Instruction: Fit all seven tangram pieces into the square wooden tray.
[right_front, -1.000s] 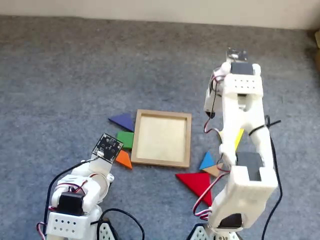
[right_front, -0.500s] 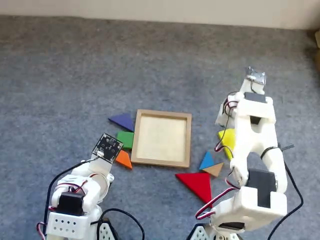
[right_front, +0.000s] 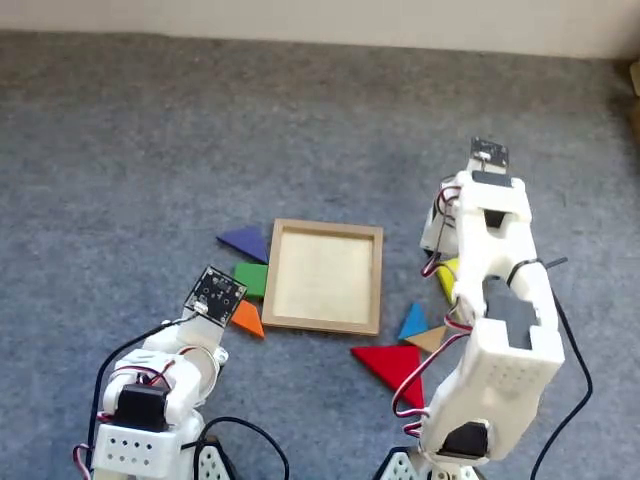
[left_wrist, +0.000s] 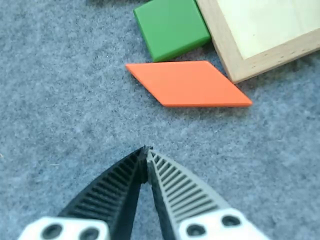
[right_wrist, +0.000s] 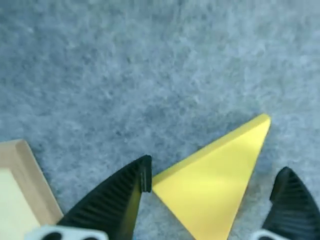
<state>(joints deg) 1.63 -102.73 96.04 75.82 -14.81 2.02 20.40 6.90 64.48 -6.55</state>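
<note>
The right gripper (right_wrist: 216, 176) is hanging with its jaws spread to either side of the yellow triangle (right_wrist: 220, 155), which is lying flat just off the right edge of the square wooden tray (right_front: 322, 323). The left gripper (left_wrist: 146, 151) is resting pressed together near the tray's front left corner, close to the orange parallelogram (left_wrist: 187, 84) and the green square (left_wrist: 171, 27), which are lying beside the tray's left edge.

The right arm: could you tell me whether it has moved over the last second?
Yes. In the high view the right arm has drawn back toward its base, its tip now nearer the wooden tray's far edge, with the yellow triangle beneath it.
</note>
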